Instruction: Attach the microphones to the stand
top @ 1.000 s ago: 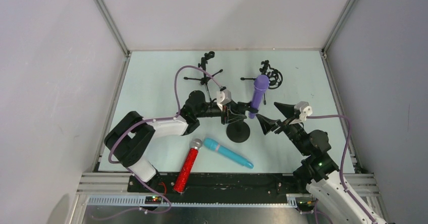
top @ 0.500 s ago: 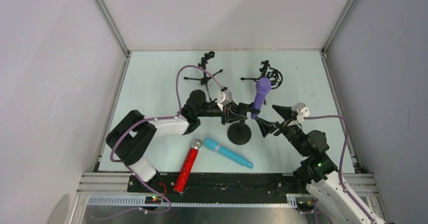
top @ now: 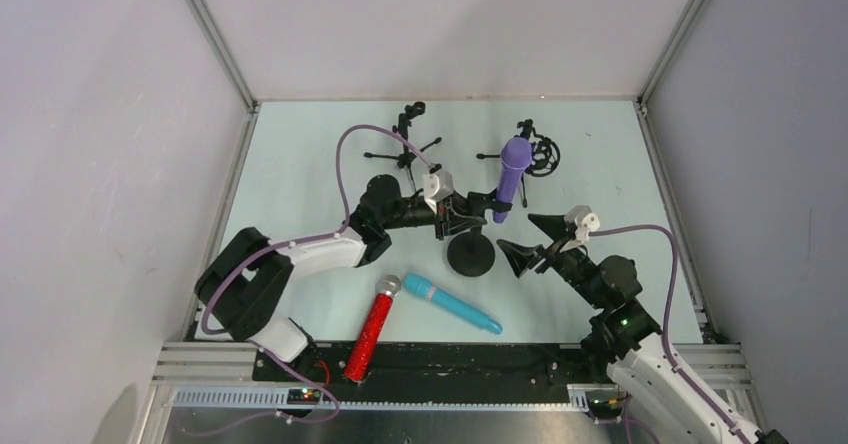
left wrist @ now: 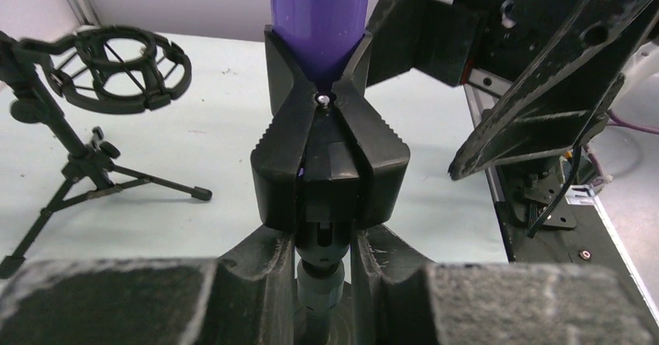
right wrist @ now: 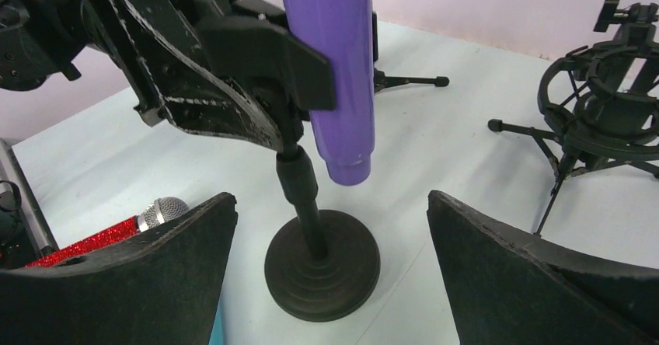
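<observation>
The purple microphone [top: 512,176] stands nearly upright in the black clip [left wrist: 330,158] of the round-base stand [top: 470,255]. My left gripper [top: 462,216] is shut on the stand's stem [left wrist: 326,283] just under the clip. To the right of the stand, my right gripper [top: 515,234] is open, with nothing between its fingers. In the right wrist view, the purple microphone [right wrist: 334,73] and the stand base [right wrist: 322,263] lie ahead of the open right gripper [right wrist: 330,203]. The red microphone [top: 372,329] and the teal microphone [top: 450,304] lie on the table near the front.
Two small black tripod stands are at the back: one at the left [top: 408,144] and one with a ring-shaped shock mount [top: 540,154], also visible in the right wrist view [right wrist: 606,120]. Grey walls enclose the table on three sides.
My left gripper has shut on the stand's stem, and the purple microphone has swung a little toward the back. My right gripper has shifted left and nearer, still open.
</observation>
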